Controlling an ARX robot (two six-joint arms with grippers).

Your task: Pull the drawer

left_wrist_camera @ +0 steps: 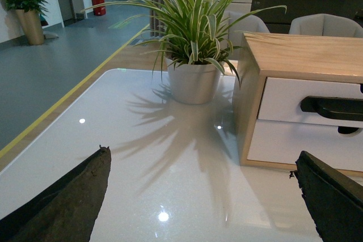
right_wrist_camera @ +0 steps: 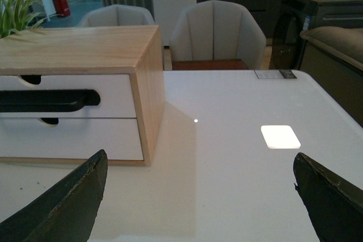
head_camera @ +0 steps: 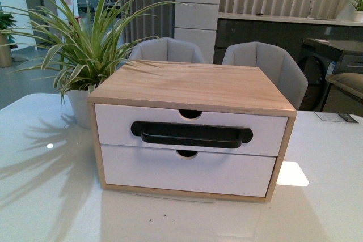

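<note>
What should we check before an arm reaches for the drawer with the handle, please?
1. Drawer fully shut, front flush: ok.
2. Black bar handle unobstructed: ok.
3. Left gripper and right gripper open and empty: ok.
4. Table in front of the drawer free for it to slide out: ok.
5. Potted plant stands beside the cabinet, off the pull path: ok.
6. Cabinet secured against sliding forward: cannot tell; neither gripper touches it.
</note>
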